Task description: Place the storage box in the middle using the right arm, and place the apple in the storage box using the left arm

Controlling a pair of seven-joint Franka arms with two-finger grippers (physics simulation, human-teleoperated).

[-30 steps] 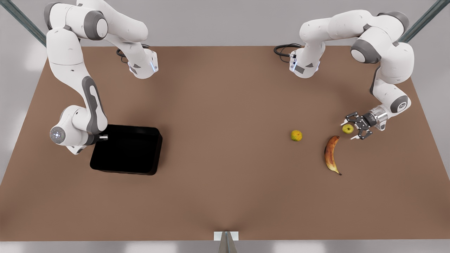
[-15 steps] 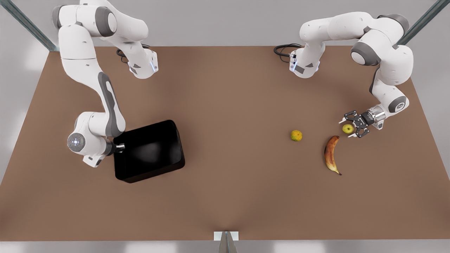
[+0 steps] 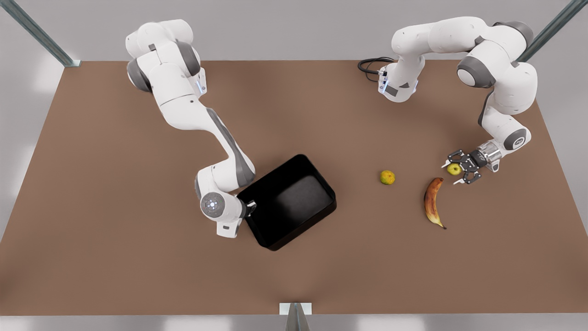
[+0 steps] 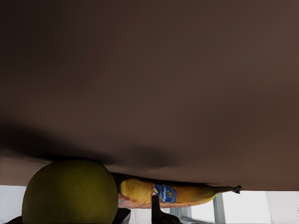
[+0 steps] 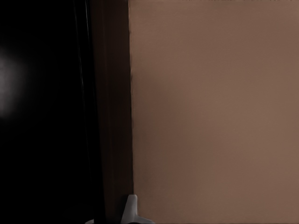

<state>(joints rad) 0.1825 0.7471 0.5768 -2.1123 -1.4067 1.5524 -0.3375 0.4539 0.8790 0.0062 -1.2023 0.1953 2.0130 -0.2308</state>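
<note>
The storage box (image 3: 290, 202), a glossy black low bin, sits skewed near the table's middle. My right gripper (image 3: 250, 209) is shut on its wall at the corner toward the front view's left. The right wrist view has that black wall (image 5: 100, 116) with one white fingertip (image 5: 131, 209) against its outer side. The apple (image 3: 454, 169), small and yellow-green, rests on the table at the front view's right. My left gripper (image 3: 452, 173), a black claw, is open with its fingers on either side of the apple. The apple (image 4: 70, 193) looms close in the left wrist view.
A browned banana (image 3: 432, 202) lies just in front of the apple, also seen as the banana (image 4: 168, 192) behind it. A round orange-tinged fruit (image 3: 387, 177) sits between box and apple. The brown table (image 3: 138, 257) spreads wide around the box.
My right arm has swung the storage box toward the front view's right, to the table's middle, turning it as it went. The left gripper sank slightly around the apple, which stayed put.
</note>
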